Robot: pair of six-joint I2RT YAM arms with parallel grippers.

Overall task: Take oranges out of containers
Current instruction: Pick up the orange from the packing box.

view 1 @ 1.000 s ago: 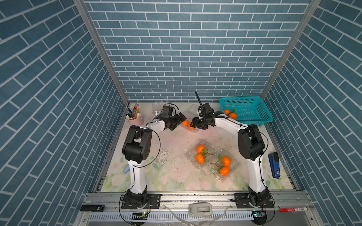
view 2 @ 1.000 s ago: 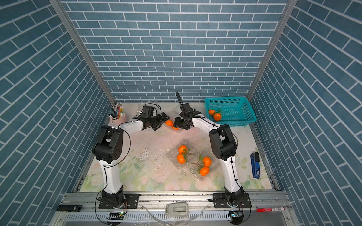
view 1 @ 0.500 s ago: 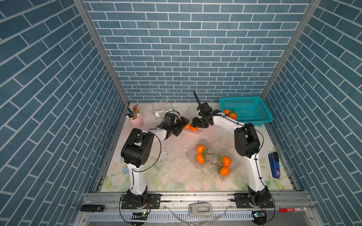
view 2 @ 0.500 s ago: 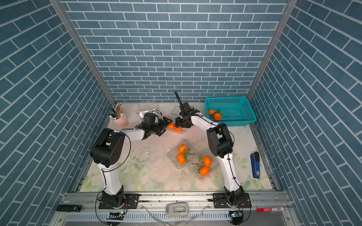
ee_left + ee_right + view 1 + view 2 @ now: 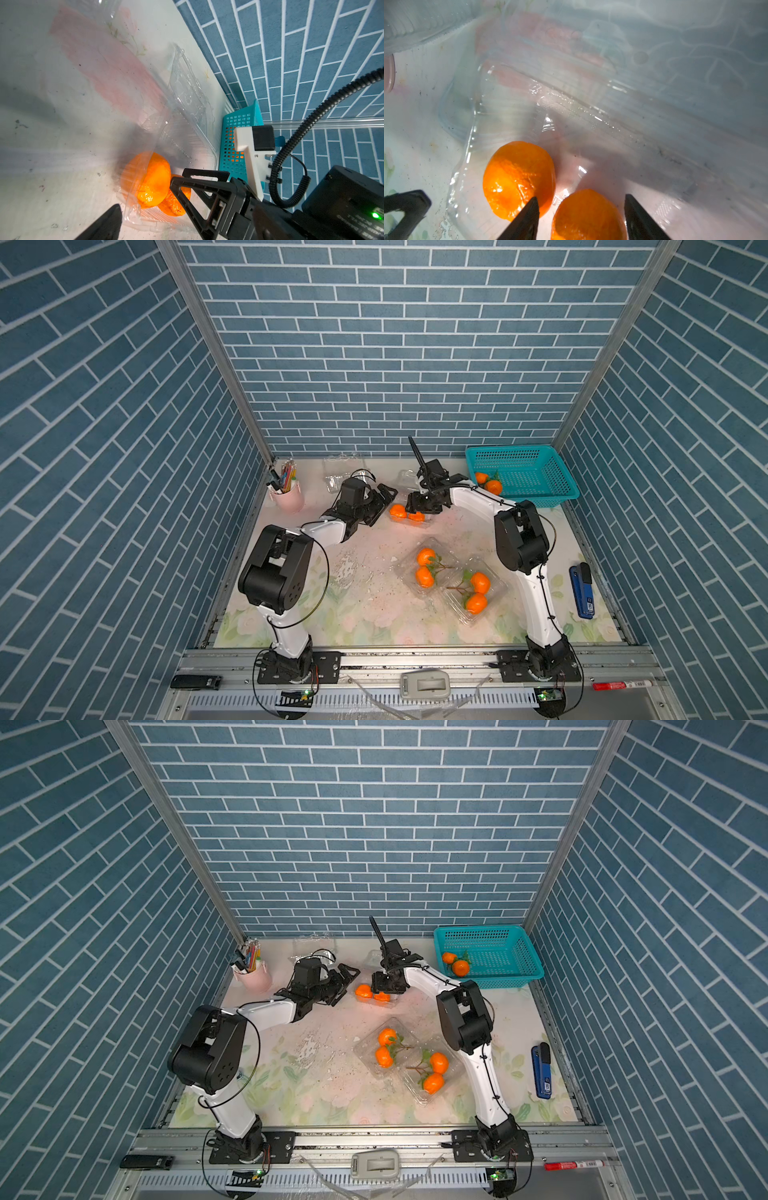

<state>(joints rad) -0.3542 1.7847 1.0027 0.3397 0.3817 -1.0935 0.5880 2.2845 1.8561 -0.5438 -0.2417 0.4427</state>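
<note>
At the back centre two oranges [image 5: 398,511] [image 5: 519,178] lie side by side in an open clear container [image 5: 424,524] whose lid [image 5: 187,93] stands up behind them. My right gripper [image 5: 419,508] [image 5: 581,197] is open and straddles one of these oranges [image 5: 588,216], with a gap showing on each side. My left gripper [image 5: 384,506] is wide open just left of the pair and holds nothing. Nearer the front, two more open containers [image 5: 405,583] [image 5: 498,585] each hold a twig-joined pair of oranges [image 5: 424,558] [image 5: 480,583].
A teal basket [image 5: 536,472] at the back right holds two oranges [image 5: 488,483]. An empty clear container [image 5: 340,472] lies by the back wall. At the back left stands a pink pen cup [image 5: 287,499], and a blue stapler [image 5: 582,593] lies by the right edge.
My left arm has risen slightly, keeping its open gripper beside the orange pair. My right gripper has shifted slightly left over the pair.
</note>
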